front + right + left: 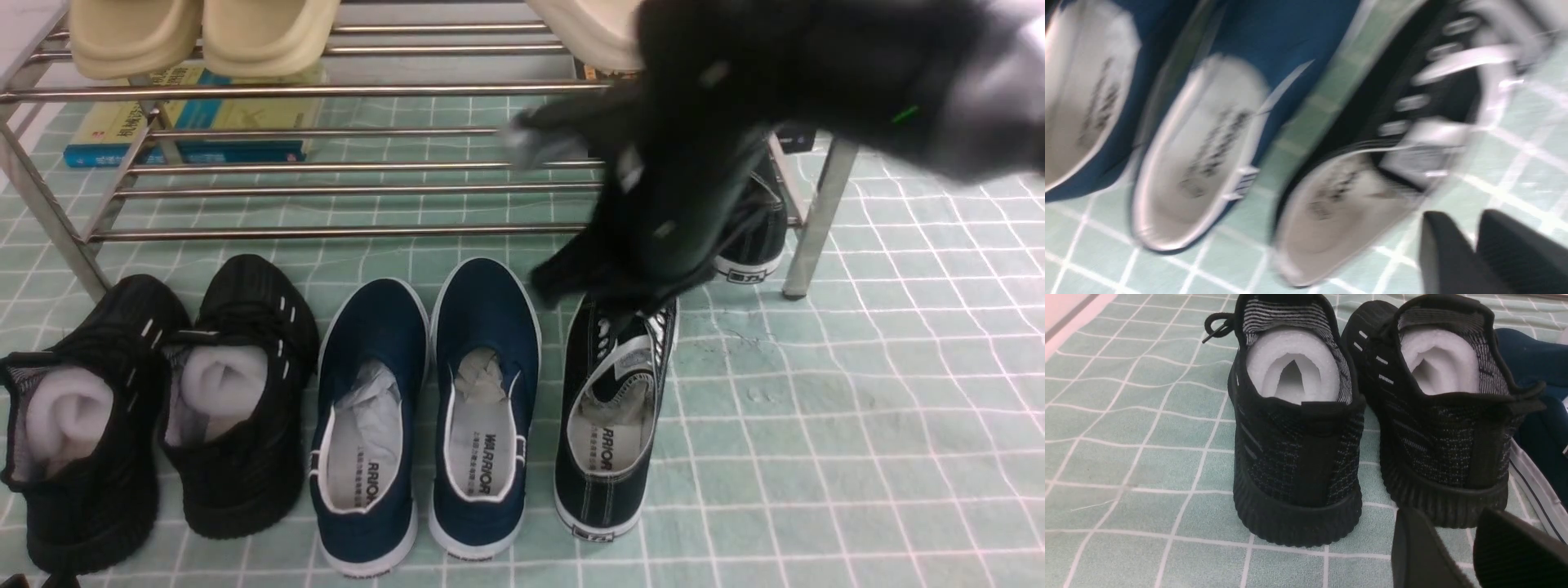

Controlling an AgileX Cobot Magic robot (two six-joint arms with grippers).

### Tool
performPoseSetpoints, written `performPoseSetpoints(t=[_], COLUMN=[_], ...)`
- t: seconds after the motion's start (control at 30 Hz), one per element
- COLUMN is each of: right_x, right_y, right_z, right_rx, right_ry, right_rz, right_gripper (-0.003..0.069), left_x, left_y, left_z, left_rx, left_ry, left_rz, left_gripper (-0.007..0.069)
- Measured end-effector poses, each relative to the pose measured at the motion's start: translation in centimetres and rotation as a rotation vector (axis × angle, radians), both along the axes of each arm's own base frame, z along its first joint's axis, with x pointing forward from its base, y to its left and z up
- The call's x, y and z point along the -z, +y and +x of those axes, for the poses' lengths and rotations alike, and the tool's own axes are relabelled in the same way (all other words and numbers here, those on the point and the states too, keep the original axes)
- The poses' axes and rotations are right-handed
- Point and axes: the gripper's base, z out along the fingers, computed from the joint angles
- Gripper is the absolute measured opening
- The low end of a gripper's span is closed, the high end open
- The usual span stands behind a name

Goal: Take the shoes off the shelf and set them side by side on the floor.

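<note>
One black canvas sneaker (612,416) stands on the floor (857,408), heel toward the robot and toe toward the shelf (326,233). It sits directly under the right gripper (1470,222). In the right wrist view the two dark fingers (1447,253) hover just beside its tongue and laces with only a thin gap between them. Nothing is between them, so the jaws are slightly parted and empty, and the shoe rests on its own sole. That view is smeared, so how close the fingers come to the shoe is hard to judge.

The sneaker lies just beside the nearer navy slip-on (482,408), with a strip of green cloth between them. This looks deliberate, since it continues the row of pairs already lined up in front of the shelf. Its toe angles a little away from the slip-on, so it may need squaring up.

Its partner, the second canvas sneaker (755,237), is still on the lower bars beyond the jaws, next to the shelf's leg. The right arm hides most of it. The task is therefore about half done. The bare cloth on the side of the floor sneaker away from the slip-on seems the natural place for it.

The left gripper (1447,516) is held low behind the heels of the black knit sneakers (1298,457), well away from the canvas pair. Its jaws are apart and grasp nothing, apparently parked to keep clear of the right arm's work.
</note>
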Motion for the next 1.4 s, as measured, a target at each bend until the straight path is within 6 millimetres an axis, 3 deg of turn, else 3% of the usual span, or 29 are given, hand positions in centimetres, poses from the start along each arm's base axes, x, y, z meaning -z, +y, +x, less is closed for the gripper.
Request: performPoseSetpoints(t=[0.1, 0.23, 0.37, 0.57, 0.67, 0.77, 1.2, 1.33, 1.4], right_x=[-0.6, 0.0, 0.7, 1.1, 1.6, 2.4, 7.6, 9.1, 9.3], right_y=[-2.3, -3.6, -4.4, -5.2, -5.0, -4.6, -3.5, -3.4, -3.6], right_z=[1.2, 2.5, 4.0, 6.7, 7.6, 8.2, 10.4, 10.9, 10.9], right_rx=[0.051, 0.085, 0.101, 0.082, 0.062, 0.048, 0.052, 0.062, 0.073], right_ry=[-0.013, -0.024, -0.093, -0.297, -0.352, -0.369, -0.335, -0.325, -0.305], right_rz=[-0.005, -0.049, -0.114, -0.206, -0.226, -0.226, -0.273, -0.304, -0.311], right_gripper=[0.0, 0.0006, 0.0118, 0.0388, 0.0459, 0.0478, 0.0424, 0.0333, 0.0211], left_x=[0.0, 0.0, 0.0, 0.0, 0.0, 0.0, 0.0, 0.0, 0.0], left_y=[0.0, 0.0, 0.0, 0.0, 0.0, 0.0, 0.0, 0.0, 0.0], left_z=[0.0, 0.0, 0.0, 0.0, 0.0, 0.0, 0.0, 0.0, 0.0], left_rx=[0.0, 0.0, 0.0, 0.0, 0.0, 0.0, 0.0, 0.0, 0.0], left_ry=[0.0, 0.0, 0.0, 0.0, 0.0, 0.0, 0.0, 0.0, 0.0], left_rz=[0.0, 0.0, 0.0, 0.0, 0.0, 0.0, 0.0, 0.0, 0.0], left_gripper=[0.0239, 0.0239, 0.0239, 0.0239, 0.0239, 0.0239, 0.0239, 0.0239, 0.0239])
